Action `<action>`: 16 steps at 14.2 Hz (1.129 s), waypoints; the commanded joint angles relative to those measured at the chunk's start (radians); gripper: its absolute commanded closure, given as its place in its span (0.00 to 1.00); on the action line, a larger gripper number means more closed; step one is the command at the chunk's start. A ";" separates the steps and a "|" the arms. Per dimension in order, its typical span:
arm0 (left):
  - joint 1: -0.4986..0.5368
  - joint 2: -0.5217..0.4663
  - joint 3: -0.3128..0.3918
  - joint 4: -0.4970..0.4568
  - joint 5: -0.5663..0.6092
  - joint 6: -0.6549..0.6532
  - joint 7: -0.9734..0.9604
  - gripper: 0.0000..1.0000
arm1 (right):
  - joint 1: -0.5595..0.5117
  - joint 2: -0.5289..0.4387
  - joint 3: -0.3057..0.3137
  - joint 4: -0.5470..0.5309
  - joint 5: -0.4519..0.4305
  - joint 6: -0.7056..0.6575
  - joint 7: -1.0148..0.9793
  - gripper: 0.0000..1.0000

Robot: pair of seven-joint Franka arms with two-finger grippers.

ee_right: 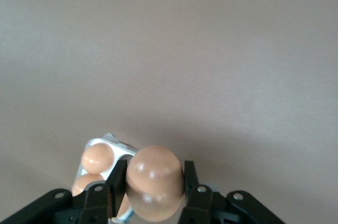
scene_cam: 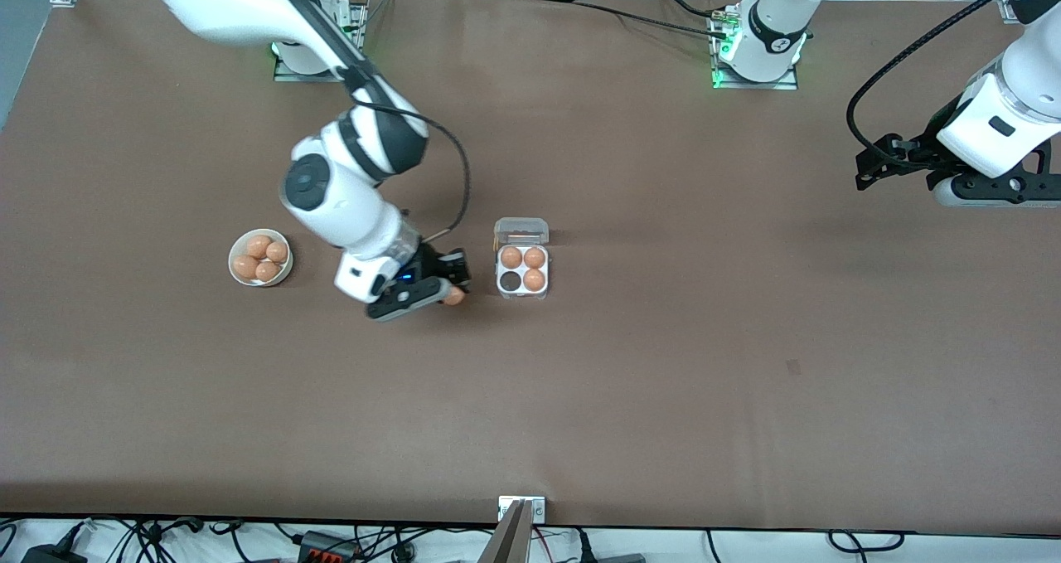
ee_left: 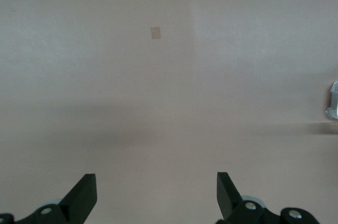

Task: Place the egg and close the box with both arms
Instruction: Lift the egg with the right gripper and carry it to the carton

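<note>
**Egg held beside box**

The egg (ee_right: 155, 183) was gripped in the right gripper's (scene_cam: 448, 291) closed jaws, over the table (scene_cam: 663, 380) just beside the open box (scene_cam: 522, 269), where three eggs sat. The left gripper (ee_left: 157, 192) waited with jaws open, well apart.

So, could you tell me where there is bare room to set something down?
Bare table lies nearer the camera than the box and bowl, and between box and the waiting open left gripper. Crowded: between bowl and box, where the right gripper holds the egg.
</note>
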 commanded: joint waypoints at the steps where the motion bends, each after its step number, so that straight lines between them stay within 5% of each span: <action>1: 0.007 0.015 -0.002 0.032 0.009 -0.023 0.022 0.00 | 0.030 0.045 0.000 0.003 0.006 0.108 0.024 0.79; 5: 0.007 0.015 -0.004 0.032 0.009 -0.023 0.022 0.00 | 0.089 0.123 -0.001 0.003 0.005 0.263 0.094 0.79; 16: 0.007 0.015 -0.002 0.032 0.009 -0.026 0.022 0.00 | 0.113 0.149 -0.005 -0.037 0.002 0.272 0.097 0.79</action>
